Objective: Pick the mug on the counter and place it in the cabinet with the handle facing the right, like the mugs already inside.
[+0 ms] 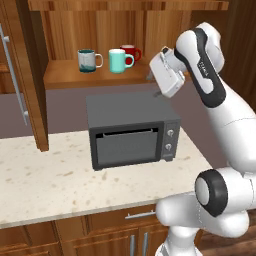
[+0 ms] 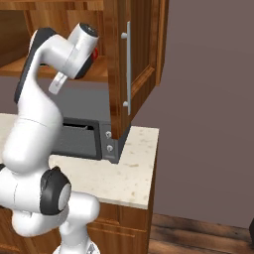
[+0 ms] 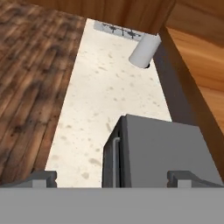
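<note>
The mint-turquoise mug (image 1: 119, 61) stands upright on the cabinet (image 1: 65, 75) shelf, its handle (image 1: 131, 61) pointing right. Left of it is the white mug with teal pattern (image 1: 87, 60); the red mug (image 1: 132, 51) stands just behind it to the right. Both also have their handles to the right. My gripper (image 1: 153, 85) hangs open and empty to the right of the mugs, high up near the front of the grey oven (image 1: 130, 130), apart from the mug. In the hand view the fingertips (image 3: 43, 177) are spread wide above the oven top (image 3: 166, 153) and the counter (image 3: 100, 96).
The grey toaster oven sits on the counter (image 1: 50, 180) under the shelf. An open cabinet door (image 1: 30, 75) with a long metal bar hangs at the left, another door (image 2: 124, 64) at the right. A white cylinder (image 3: 144, 50) stands on the far counter near a stove (image 3: 118, 29).
</note>
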